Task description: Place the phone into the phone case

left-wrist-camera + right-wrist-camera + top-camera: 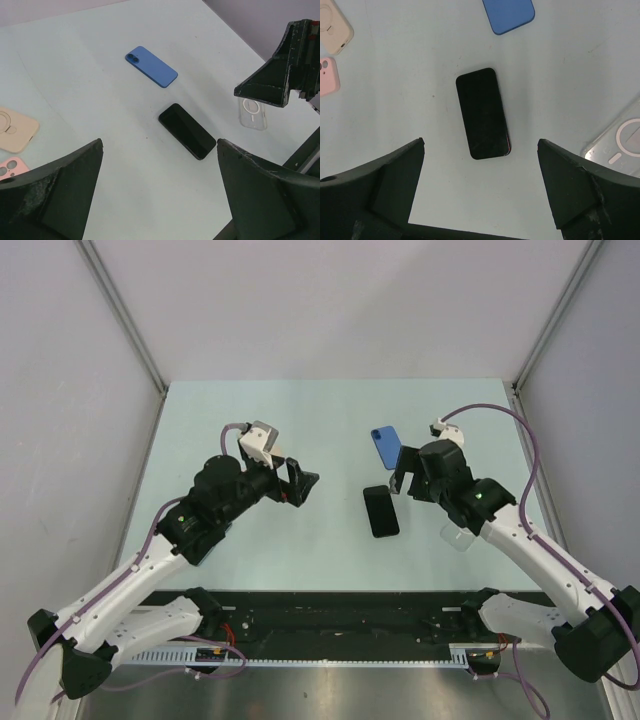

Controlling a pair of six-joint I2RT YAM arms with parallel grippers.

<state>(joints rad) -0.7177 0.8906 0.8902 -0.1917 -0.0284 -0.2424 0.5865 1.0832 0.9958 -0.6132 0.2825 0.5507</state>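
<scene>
The surface is a pale mint tabletop (300, 410), matte, with a few tiny specks on it. It's boxed in by plain white wall panels (330, 300) at the back and both sides, with bare metal posts (120, 310) running up the corners. Along the near edge there's a black mounting strip (340, 625) where both arms are bolted down.

The black phone (380, 510) lies flat, screen up, a bit right of the middle of the tabletop, on its own. Just behind it, toward the back wall, is a blue phone (386, 446), back up with two lenses showing. It could be a case instead, honestly can't tell. A clear case (458, 537) with a ring on its back lies to the right of the black phone, partly tucked under the right arm in the overhead view. Over on the left there's a beige case (15, 129) and a pink case (11, 167) right next to each other, and the wrist cams catch those better than the overhead view, which shows just a bit of the beige one.

The left gripper (301, 483) hovers left of centre, pointed toward the black phone, jaws spread wide with nothing in them. The right gripper (402, 478) hangs above the tabletop between the blue phone and the black phone. Its jaws are also wide apart and empty, and its own camera frames the black phone in the gap.
</scene>
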